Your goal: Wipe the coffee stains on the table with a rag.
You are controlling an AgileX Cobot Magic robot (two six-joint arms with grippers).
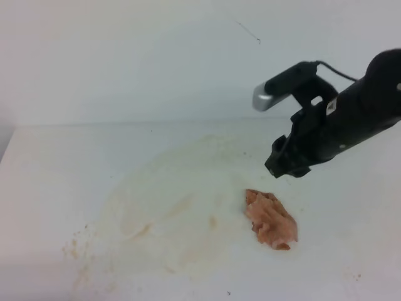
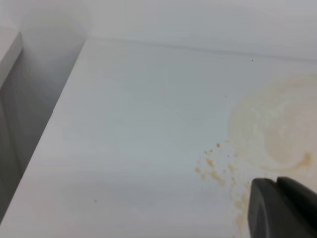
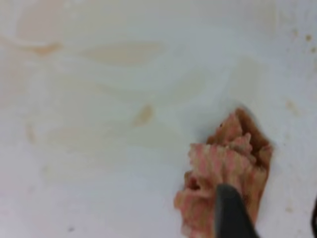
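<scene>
One view, the right wrist, is showing the rag's pink stripes; right gripper jaws are hanging open above it, gripping nothing; left gripper's jaws: cannot tell. No writing is legible.

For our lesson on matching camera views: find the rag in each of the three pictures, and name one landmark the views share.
Exterior high: the rag lies on the table, lower right of centre, below the right gripper.
Left wrist: not in it.
Right wrist: lower right, partly behind a dark gripper finger.
Shared landmark: the coffee stains, to the rag's left; speckles and tan smears at the left wrist view's right edge.
</scene>
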